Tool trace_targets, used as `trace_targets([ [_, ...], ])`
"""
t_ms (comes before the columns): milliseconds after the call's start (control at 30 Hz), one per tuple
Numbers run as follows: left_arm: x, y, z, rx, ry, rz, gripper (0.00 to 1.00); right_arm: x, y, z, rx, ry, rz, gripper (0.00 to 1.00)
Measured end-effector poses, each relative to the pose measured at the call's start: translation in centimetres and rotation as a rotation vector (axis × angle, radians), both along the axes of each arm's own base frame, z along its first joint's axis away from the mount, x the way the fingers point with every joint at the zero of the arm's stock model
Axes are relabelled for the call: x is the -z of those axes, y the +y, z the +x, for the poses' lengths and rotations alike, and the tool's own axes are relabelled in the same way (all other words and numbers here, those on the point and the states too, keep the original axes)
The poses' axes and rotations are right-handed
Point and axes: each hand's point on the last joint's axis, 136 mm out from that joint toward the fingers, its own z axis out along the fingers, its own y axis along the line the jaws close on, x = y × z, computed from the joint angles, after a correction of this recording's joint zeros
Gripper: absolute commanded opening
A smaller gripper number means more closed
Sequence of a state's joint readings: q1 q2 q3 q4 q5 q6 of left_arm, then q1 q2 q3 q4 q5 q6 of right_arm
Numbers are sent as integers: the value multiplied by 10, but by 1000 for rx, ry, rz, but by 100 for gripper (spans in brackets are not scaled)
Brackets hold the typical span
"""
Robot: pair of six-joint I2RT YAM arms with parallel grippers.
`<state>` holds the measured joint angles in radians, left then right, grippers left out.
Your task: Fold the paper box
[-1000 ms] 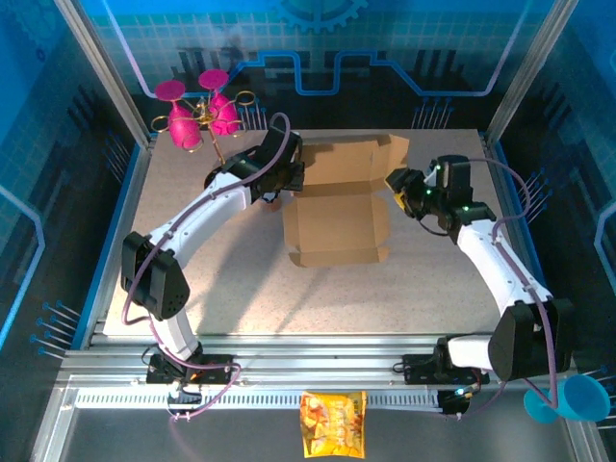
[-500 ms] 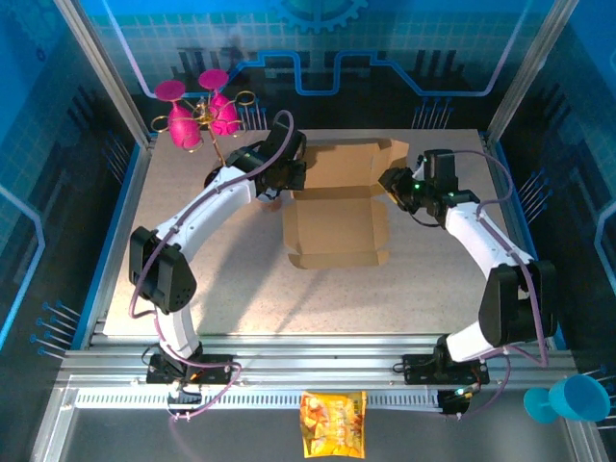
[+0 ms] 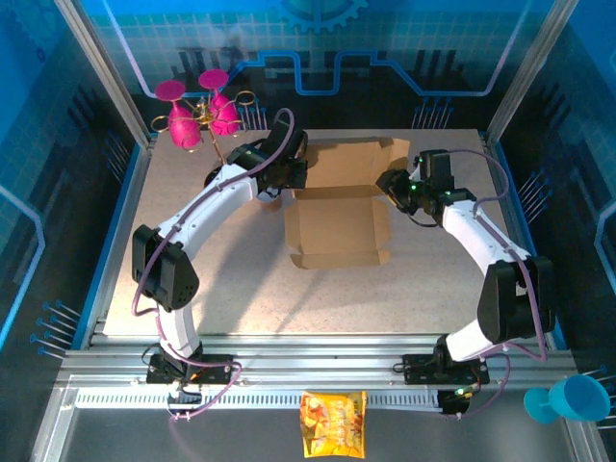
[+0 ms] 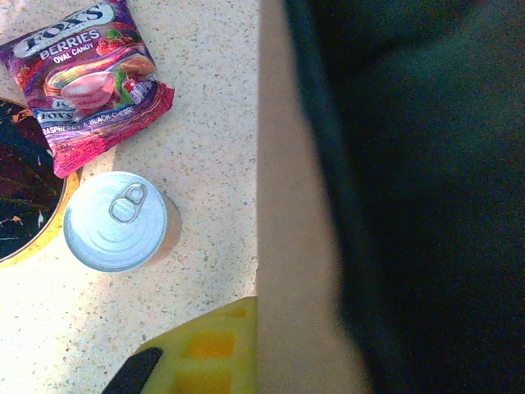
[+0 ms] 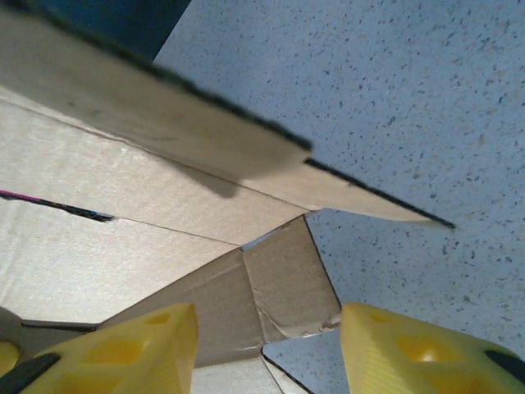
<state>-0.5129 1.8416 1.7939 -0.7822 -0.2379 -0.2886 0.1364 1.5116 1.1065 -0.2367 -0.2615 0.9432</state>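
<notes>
Kid: Brown card is the biggest thing on the speckled table [image 3: 221, 289]. Is that the paper box [image 3: 337, 226]?

Helper: Yes. Its tray part lies open between the two tools, a bit nearer the arm bases. Its lid part sits on their far side.

Kid: What is the right gripper [image 3: 390, 183] doing?

Helper: It is at the box's far corner on its own side. Its yellow fingers [image 5: 131, 345] are wide apart. A small corner flap sits just in front of them, in the gap, and nothing is pinched.

Kid: And the left gripper [image 3: 289, 175]?

Helper: It is at the other far corner. Its wrist view shows one yellow finger [image 4: 215, 349] right next to a card wall. The other side is dark, but the gripper is squeezing the wall.

Kid: What could go wrong?

Helper: I think the card is thin and light. If the right tool shuts crooked, the flap could bend in the wrong place or slip out. If one tool pushes while the other has no hold, the whole box could slide away.

Kid: Anything small to watch?

Helper: A purple candy bag [image 4: 86, 82] and a silver can [image 4: 115, 222] lie just beside the left tool, outside the wall. A wide swing could knock the can over.
</notes>
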Motion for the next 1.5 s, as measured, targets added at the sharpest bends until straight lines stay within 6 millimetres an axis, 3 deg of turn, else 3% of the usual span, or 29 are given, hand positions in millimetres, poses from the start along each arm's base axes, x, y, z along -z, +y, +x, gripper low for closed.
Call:
trace_targets([
  [333,0,-3,-1,11,7,-14,0,3,7,2,-22,-15,3,46],
  [600,0,-1,0,6,7,-15,0,-19,21,10,-49,-67,17,44],
  [833,0,0,0,2,7,-17,0,-21,29,8,-67,-70,19,42],
  [1200,1,1,1,-16,15,-34,0,-15,49,5,-109,-47,14,27],
  [1333,2,3,0,-19,21,-31,0,-12,50,4,-112,-31,11,29],
  [1500,3,4,-2,-15,37,-39,0,-24,49,1,-147,-65,-29,41],
])
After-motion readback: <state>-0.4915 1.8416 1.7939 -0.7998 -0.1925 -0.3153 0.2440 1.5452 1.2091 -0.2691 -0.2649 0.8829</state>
